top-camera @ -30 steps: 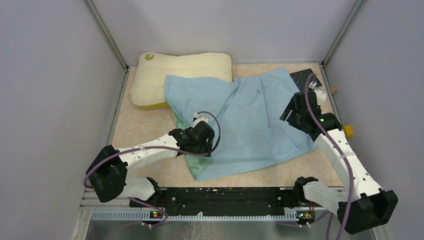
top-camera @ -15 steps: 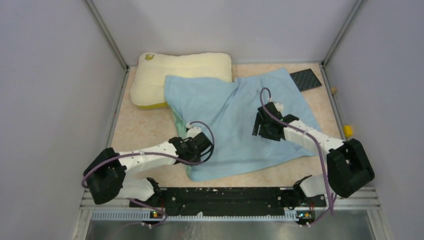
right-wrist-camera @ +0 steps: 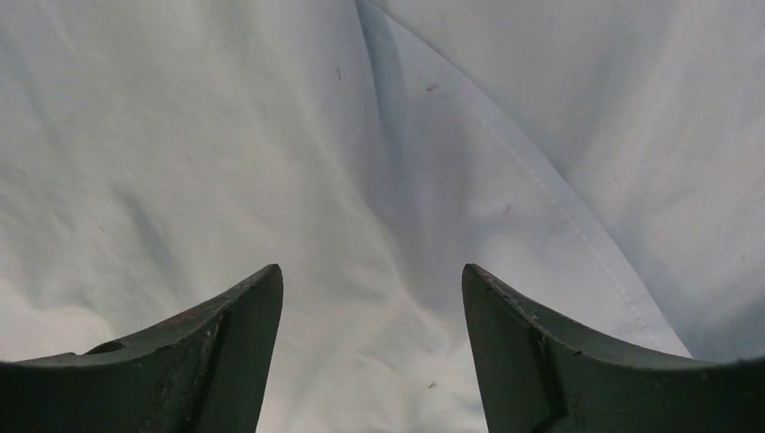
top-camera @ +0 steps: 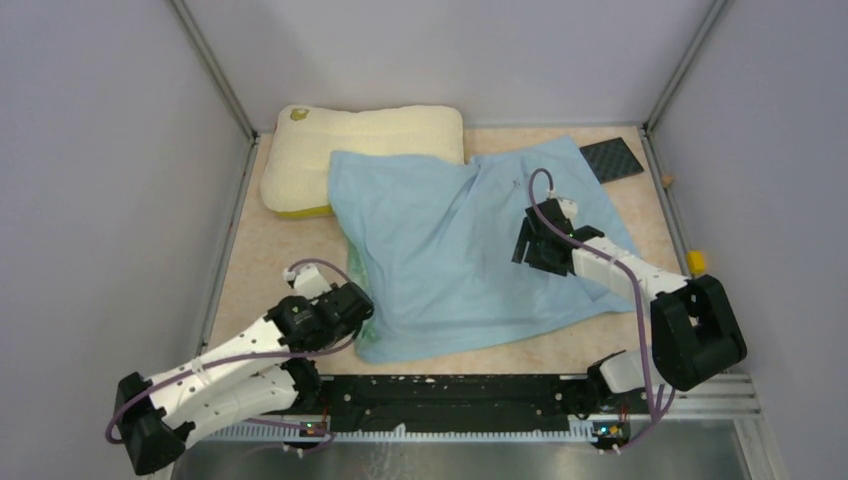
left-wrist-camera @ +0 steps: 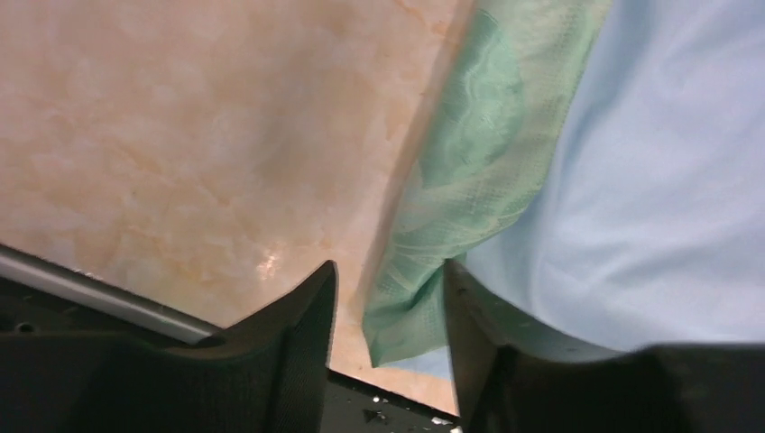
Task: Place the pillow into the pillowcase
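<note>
With the left gripper (left-wrist-camera: 390, 302) spread and its fingers (left-wrist-camera: 302, 329) either side of the green-lined near-left corner of the pillowcase (left-wrist-camera: 631, 180), nothing is clamped. The fabric sits in the gap, right against one finger and clear of the other, with bare table (left-wrist-camera: 180, 135) just beside. The right gripper (right-wrist-camera: 370, 298) is also released and wide, hovering close over the blue top layer mid-case. A stitched seam (right-wrist-camera: 541, 194) runs diagonally ahead of its fingers; can't tell if there's contact.

The pillowcase lies roughly flat at the table's centre, green reverse showing only along its left edge, which is probably the mouth. The pillow (top-camera: 365, 135) sits far-left against the back wall, long axis left-right, its near right part overlapped by the case's far-left corner. From the left fingers the pillow lies straight ahead, toward the back. The left arm is nearer both the mouth edge and the pillow. The next move likely hinges on pinching that green edge to open the mouth toward the pillow.
</note>
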You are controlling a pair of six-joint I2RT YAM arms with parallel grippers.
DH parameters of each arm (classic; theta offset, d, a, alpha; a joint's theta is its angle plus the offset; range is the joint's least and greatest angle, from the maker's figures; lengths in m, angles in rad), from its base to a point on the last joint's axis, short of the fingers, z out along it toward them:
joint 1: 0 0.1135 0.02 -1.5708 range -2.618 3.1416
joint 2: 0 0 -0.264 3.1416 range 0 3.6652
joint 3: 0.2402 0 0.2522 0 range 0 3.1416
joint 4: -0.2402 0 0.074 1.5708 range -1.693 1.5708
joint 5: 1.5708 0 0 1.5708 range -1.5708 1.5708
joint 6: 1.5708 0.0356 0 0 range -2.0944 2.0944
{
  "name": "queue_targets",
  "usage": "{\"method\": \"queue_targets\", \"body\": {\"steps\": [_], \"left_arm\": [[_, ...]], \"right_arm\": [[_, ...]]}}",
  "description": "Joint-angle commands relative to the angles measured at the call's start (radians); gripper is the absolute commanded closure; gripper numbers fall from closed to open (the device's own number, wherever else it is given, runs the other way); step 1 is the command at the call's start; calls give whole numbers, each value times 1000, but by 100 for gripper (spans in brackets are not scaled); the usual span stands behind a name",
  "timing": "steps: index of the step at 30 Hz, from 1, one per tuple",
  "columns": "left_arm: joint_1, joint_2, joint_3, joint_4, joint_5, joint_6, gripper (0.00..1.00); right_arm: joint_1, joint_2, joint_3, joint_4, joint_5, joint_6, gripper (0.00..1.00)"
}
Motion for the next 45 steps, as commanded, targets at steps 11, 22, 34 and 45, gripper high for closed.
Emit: {"method": "queue_targets", "body": {"steps": [11, 22, 34, 45], "left_arm": [[159, 232, 280, 185, -100, 401, 5], [386, 599, 261, 494, 168, 693, 5], [730, 451, 104, 469, 70, 688, 13], [900, 381, 154, 425, 104, 738, 30]], "right_arm": [[3, 17, 66, 6, -18, -87, 28], [3, 62, 55, 56, -50, -99, 28], [-19, 48, 31, 58, -38, -114, 28], [-104, 29, 32, 16, -38, -129, 28]]}}
